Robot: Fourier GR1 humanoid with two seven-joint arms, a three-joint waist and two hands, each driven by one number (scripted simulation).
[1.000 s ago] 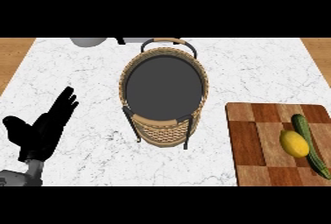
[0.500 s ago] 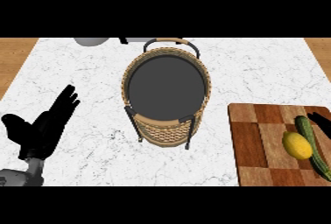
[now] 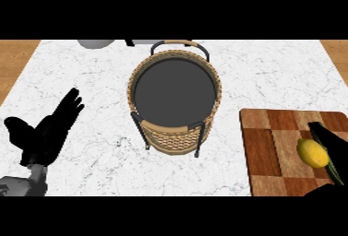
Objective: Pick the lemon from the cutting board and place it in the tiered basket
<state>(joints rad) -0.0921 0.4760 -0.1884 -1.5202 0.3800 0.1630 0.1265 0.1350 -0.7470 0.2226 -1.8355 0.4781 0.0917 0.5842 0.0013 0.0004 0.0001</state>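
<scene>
- At the lower left, nearest the viewer, the left robot hand [image 3: 44,136] rests above the white marbled worktop [image 3: 88,83]. It is open, with straight fingers pointing up and away and the thumb spread out to the left. Its grey forearm enters from the bottom left corner.
- At the lower right, a checkered wooden cutting board [image 3: 272,152] lies on the worktop and runs off the right edge of the view.
- The lemon [image 3: 312,153] lies on the right part of the cutting board, yellow and oval, near the right edge of the view.
- The right robot hand [image 3: 333,143] shows as a dark shape just beside the lemon, along its right side and reaching a little past its far end. It appears to touch or overlap the lemon's right edge. Most of this hand is cut off by the edge of the view, so whether its fingers are open or curled cannot be told.
- A thin green object [image 3: 333,171] shows next to the lemon, mostly hidden by the dark hand.
- Farther away, in the middle of the worktop, stands the tiered basket [image 3: 175,138], woven wicker on a black wire frame. Its dark oval upper tray holds nothing. It stands well apart from the lemon, to the lemon's left.
- At the far edge of the worktop, beyond the basket, a grey rounded object [image 3: 95,43] is partly visible.
</scene>
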